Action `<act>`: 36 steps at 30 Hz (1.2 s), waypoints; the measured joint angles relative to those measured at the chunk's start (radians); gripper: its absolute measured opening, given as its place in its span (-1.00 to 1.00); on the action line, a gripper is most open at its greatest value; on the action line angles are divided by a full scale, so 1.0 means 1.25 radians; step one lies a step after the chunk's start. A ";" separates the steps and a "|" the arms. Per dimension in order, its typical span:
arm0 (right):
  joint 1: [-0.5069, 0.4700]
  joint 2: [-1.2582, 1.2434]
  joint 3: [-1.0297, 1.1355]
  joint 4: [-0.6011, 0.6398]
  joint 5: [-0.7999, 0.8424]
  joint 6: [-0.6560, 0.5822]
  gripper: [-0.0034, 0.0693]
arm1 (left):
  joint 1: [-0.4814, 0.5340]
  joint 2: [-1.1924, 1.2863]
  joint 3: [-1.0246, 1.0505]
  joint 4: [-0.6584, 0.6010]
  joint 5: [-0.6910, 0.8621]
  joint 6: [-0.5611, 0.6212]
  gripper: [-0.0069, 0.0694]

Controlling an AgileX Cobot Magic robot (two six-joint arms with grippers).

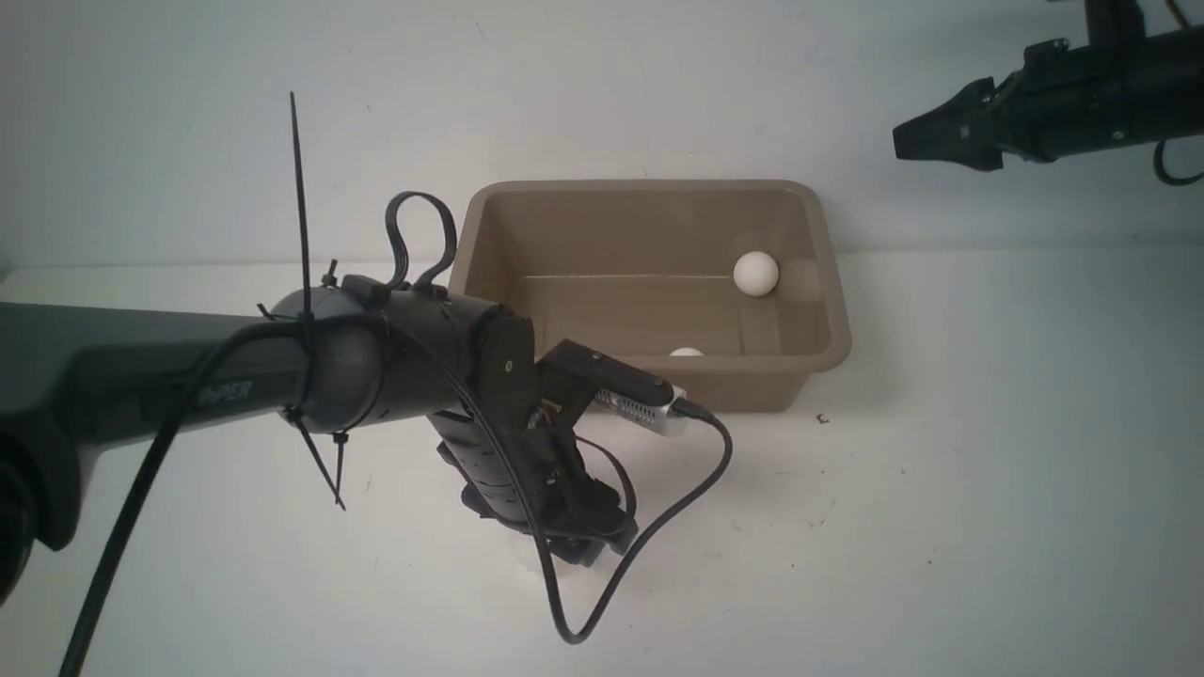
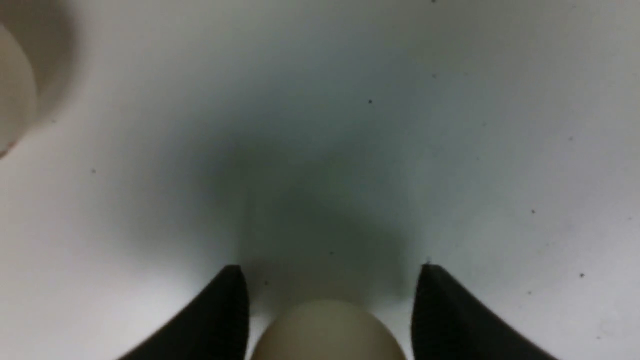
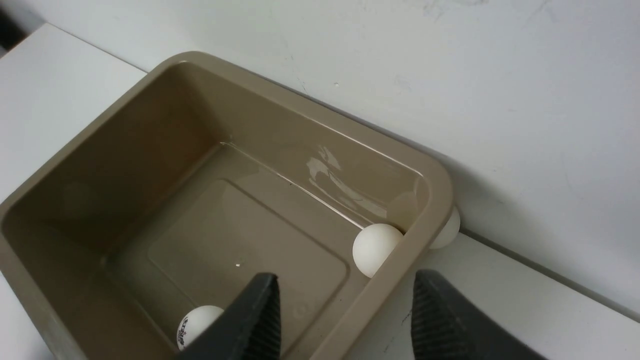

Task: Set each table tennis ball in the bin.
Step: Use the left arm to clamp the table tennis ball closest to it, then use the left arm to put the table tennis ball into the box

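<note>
While the left fingers [image 2: 215, 325] straddle a table tennis ball [image 2: 327, 332] on the desk [image 2: 350, 100], they stand parted (slim gaps). Right fingers [image 3: 445, 320] hang parted, empty, facing the bin [image 3: 280, 95].

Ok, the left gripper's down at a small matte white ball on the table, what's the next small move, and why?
Probably close the left gripper on the small matte white ball: it sits centred between the black fingers with a sliver of gap each side, so it isn't gripped yet. Lifting toward the taupe-brown plastic bin comes after.
</note>
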 joint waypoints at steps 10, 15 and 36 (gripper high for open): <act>0.000 0.000 0.000 0.000 -0.001 0.000 0.01 | -0.008 -0.113 0.000 0.086 0.042 -0.022 0.06; 0.000 0.000 0.000 0.000 -0.001 -0.001 0.01 | -0.005 -0.222 -0.027 0.090 -0.056 0.023 0.06; 0.000 0.000 0.000 0.000 0.032 0.002 0.01 | 0.094 0.001 -0.273 -0.019 -0.122 0.211 0.52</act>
